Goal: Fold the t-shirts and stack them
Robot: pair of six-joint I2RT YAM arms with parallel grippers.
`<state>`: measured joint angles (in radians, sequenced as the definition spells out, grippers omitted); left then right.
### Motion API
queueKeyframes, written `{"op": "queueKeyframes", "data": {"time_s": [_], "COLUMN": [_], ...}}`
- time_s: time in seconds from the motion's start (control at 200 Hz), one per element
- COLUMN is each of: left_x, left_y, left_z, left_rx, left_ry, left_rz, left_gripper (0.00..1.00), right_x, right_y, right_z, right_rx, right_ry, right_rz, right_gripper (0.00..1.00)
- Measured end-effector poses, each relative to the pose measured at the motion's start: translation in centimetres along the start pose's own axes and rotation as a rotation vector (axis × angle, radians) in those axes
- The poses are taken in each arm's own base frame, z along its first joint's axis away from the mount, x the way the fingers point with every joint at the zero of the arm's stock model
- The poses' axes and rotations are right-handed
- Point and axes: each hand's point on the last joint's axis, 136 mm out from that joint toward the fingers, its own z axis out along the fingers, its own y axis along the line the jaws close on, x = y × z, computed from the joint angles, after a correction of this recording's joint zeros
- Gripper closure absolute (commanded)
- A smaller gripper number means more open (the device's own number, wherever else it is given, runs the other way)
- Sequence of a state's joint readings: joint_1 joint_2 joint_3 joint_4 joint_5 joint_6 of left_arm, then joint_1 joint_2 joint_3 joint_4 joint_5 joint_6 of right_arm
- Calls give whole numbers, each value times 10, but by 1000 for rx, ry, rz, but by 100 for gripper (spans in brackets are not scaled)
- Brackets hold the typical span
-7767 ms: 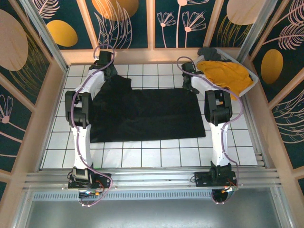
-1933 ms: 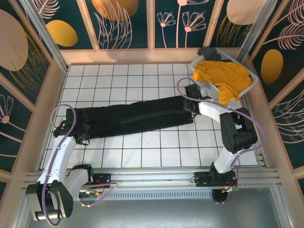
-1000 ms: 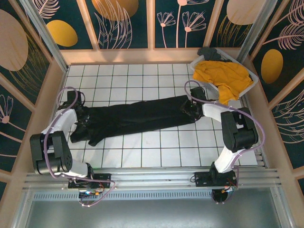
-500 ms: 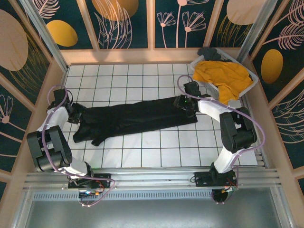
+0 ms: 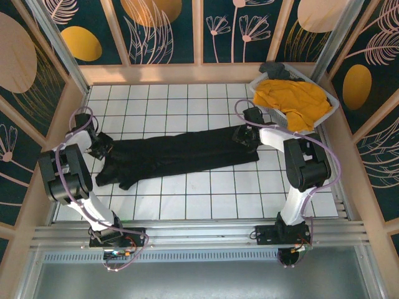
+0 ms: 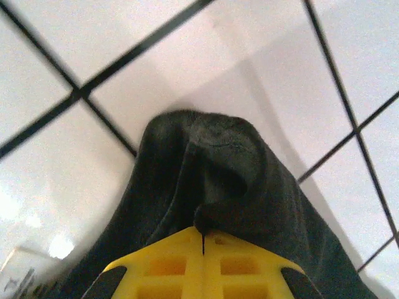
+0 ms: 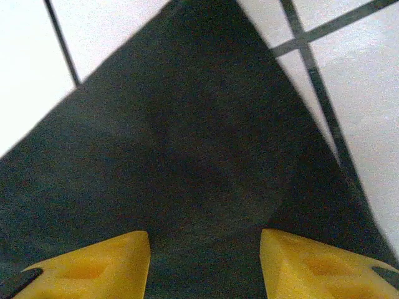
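Note:
The black t-shirt (image 5: 181,152) lies as a long narrow band across the white tiled floor, left to right. My left gripper (image 5: 101,149) sits at its left end. In the left wrist view the left gripper (image 6: 202,233) is shut, its yellow fingers pinching a bunched fold of the black t-shirt (image 6: 212,156). My right gripper (image 5: 242,136) is at the band's right end. In the right wrist view the right gripper (image 7: 206,252) stands open, low over the flat black t-shirt (image 7: 187,137). The mustard-yellow t-shirt (image 5: 293,99) is heaped in the basket at the back right.
The white lattice basket (image 5: 330,104) stands in the back right corner, with a dark cloth (image 5: 274,68) at its far end. Wooden walls close in the floor on three sides. Bare tiles (image 5: 206,193) lie between the shirt and the arm bases.
The left gripper has closed on the shirt's left end and its arm has drawn in slightly. The right gripper stays open at the right end. The shirt has barely shifted.

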<state>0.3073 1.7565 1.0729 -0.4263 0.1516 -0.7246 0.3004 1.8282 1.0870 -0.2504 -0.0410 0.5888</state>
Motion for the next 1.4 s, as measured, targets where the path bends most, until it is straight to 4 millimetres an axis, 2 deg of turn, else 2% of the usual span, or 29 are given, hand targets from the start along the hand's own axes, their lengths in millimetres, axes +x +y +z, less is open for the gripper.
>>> {"op": "queueKeyframes", "data": {"time_s": [0.195, 0.315, 0.365, 0.47, 0.571, 0.646, 0.696, 0.736, 0.811, 0.921, 1.016, 1.246, 1.296, 1.396], "left_x": [-28, -34, -38, -48, -47, -22, 7, 32, 74, 112, 127, 141, 145, 154], "left_y": [-13, -12, -9, -9, -28, -58, -81, -93, -96, -71, -64, -73, -73, -73], "left_z": [17, 26, 25, 11, -23, -53, -68, -72, -62, -29, -14, -10, -7, -2], "left_rx": [-30, -64, -84, -96, -47, 38, 110, 164, 207, 141, 104, 116, 110, 95], "left_ry": [-10, 1, -18, -70, -149, -193, -196, -175, -92, 40, 91, 100, 104, 117], "left_rz": [10, 14, 9, 24, 75, 163, 236, 287, 351, 387, 421, 486, 500, 532], "left_gripper": [100, 82, 70, 57, 50, 47, 47, 47, 47, 47, 47, 46, 51, 71], "right_x": [-1, -4, -5, -5, -3, -3, -2, -3, -5, -8, -9, -4, -3, -3], "right_y": [-3, 0, 1, 4, 11, 19, 24, 29, 36, 42, 47, 46, 46, 47], "right_z": [4, 6, 6, 5, 3, -2, -7, -10, -13, -14, -11, -6, -6, -6], "right_rx": [4, -7, -10, -21, -30, -44, -59, -70, -91, -107, -120, -124, -127, -129], "right_ry": [-13, -26, -31, -32, -32, -31, -35, -37, -37, -29, -20, 7, 8, 11], "right_rz": [-45, -87, -104, -140, -172, -191, -198, -202, -205, -206, -206, -202, -202, -201], "right_gripper": [50, 49, 47, 42, 40, 39, 39, 39, 39, 39, 39, 39, 39, 39]}}
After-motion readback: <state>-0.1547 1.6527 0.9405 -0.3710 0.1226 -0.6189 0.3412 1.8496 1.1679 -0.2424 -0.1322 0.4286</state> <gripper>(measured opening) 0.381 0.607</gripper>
